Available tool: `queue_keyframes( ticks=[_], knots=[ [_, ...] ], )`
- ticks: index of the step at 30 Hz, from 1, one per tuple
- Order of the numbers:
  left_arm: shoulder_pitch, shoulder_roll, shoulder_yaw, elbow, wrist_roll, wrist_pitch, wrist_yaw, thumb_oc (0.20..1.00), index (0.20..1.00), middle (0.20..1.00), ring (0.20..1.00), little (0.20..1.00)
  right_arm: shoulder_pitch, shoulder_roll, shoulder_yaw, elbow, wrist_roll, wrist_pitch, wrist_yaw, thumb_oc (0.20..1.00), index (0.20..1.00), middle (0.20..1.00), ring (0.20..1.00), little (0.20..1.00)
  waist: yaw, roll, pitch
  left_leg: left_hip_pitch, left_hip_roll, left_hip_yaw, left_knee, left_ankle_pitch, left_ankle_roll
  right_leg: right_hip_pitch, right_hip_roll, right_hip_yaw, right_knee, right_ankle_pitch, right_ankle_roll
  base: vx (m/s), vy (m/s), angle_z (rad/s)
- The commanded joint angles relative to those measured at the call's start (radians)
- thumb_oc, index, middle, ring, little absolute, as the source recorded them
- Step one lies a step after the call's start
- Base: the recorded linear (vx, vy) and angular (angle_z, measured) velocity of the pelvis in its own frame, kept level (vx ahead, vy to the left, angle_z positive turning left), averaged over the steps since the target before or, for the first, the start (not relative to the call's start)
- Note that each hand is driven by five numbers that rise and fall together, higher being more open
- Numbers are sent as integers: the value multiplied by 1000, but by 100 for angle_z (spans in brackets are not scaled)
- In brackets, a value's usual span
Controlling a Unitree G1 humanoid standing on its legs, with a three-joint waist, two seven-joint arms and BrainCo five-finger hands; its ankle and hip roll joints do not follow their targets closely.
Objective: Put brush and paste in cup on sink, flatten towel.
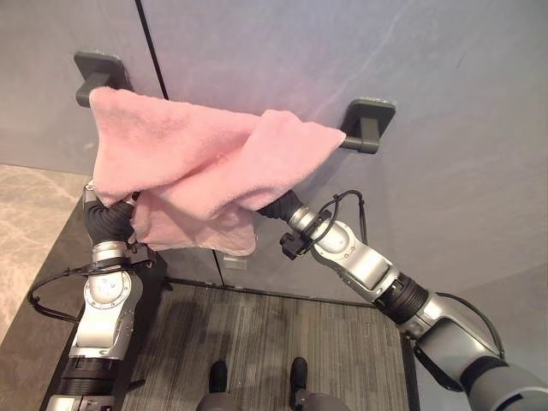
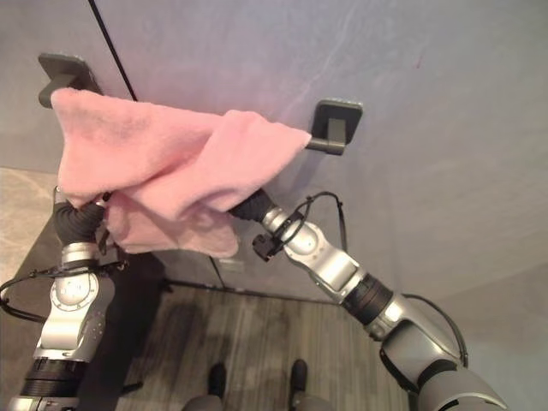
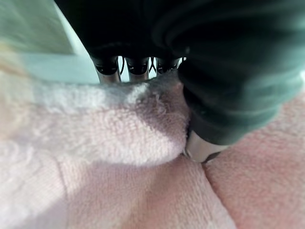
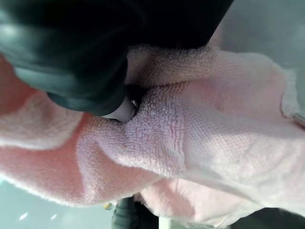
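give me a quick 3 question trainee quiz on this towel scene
1. True or false: the pink towel lies flat and even over the towel rail.
2. Multiple choice: where are both hands? A) resting on a sink B) up under or behind the towel C) hanging at the robot's sides
3. Short answer: what surface is the rail mounted on?

Key
1. False. The towel is bunched and folded over itself, with a corner drooping toward the right bracket.
2. B. The left hand shows its fingers going into the cloth; the right hand is buried in the folds.
3. A grey wall.
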Motion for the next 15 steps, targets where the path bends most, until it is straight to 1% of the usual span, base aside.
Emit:
queue_keyframes(
  ticks=[1, 6, 8, 9, 10, 11, 12, 13, 14, 15],
  knots=[
    [-76, 63, -79, 61, -2, -18, -9, 200, 200, 200, 200, 200, -26, 8, -56, -56, -9, -38, -10, 200, 200, 200, 200, 200, 0, -9, -8, -17, -2, 55, 3, 13, -8, 57, -93, 5, -1, -9, 95, 0, 0, 0],
    [-79, 50, -112, 103, 7, -6, -22, 200, 200, 200, 200, 200, 23, -4, -81, -83, -35, -47, -11, 200, 200, 200, 200, 200, -13, -4, -10, -11, -1, 60, 3, 9, -6, 57, -93, 10, -1, -9, 95, 0, 0, 0],
    [-75, 47, -120, 101, 12, -1, -29, 200, 200, 200, 200, 200, 38, -5, -92, -94, -53, -50, -15, 200, 200, 200, 200, 200, -19, 0, -14, -6, 0, 63, 3, 6, -6, 59, -94, 13, -1, -12, 95, 32, 9, -6],
    [-71, 43, -127, 83, 15, 2, -45, 200, 200, 200, 200, 200, 65, -17, -114, -134, -74, -55, -15, 222, 222, 222, 222, 222, -28, 5, -19, 4, 2, 67, 3, 3, -5, 63, -93, 16, -1, -15, 95, 31, 1, -10],
    [-68, 41, -126, 77, 17, 5, -46, 200, 200, 200, 200, 200, 76, -21, -122, -148, -78, -59, -16, 209, 209, 209, 209, 209, -31, 7, -20, 8, 3, 69, 3, 1, -5, 66, -93, 18, -1, -16, 95, 39, -8, -9],
    [-65, 35, -127, 59, 10, 5, -53, 200, 200, 200, 200, 200, 104, -16, -145, -163, -77, -70, -24, 200, 200, 200, 200, 200, -36, 12, -22, 15, 4, 72, 3, -1, -5, 70, -92, 20, -1, -18, 96, 23, -11, -9],
    [-62, 22, -126, 55, -24, 5, -57, 200, 200, 200, 200, 200, 119, -14, -152, -165, -79, -72, -21, 222, 222, 222, 222, 222, -40, 15, -24, 18, 4, 72, 3, -2, -5, 72, -92, 20, -1, -19, 95, 18, -19, -8],
    [-57, 4, -119, 40, -84, -1, -66, 200, 200, 200, 200, 200, 136, -13, -160, -176, -86, -70, -22, 558, 558, 558, 558, 558, -45, 17, -26, 21, 6, 74, 3, -3, -4, 75, -92, 20, -1, -21, 96, 16, -17, -10],
    [-50, -3, -110, 25, -96, 1, -68, 200, 200, 200, 200, 200, 160, -15, -169, -175, -98, -65, -26, 1000, 1000, 1000, 1000, 1000, -48, 20, -28, 24, 6, 75, 3, -4, -4, 78, -92, 21, -1, -23, 96, 27, -20, -10],
    [-34, -4, -92, 20, -84, 9, -60, 200, 200, 200, 200, 200, 197, -15, -179, -164, -99, -53, -27, 1000, 1000, 1000, 1000, 1000, -48, 27, -32, 29, 6, 77, 3, -5, -4, 83, -89, 21, -1, -28, 93, 22, -13, -10]
  ],
)
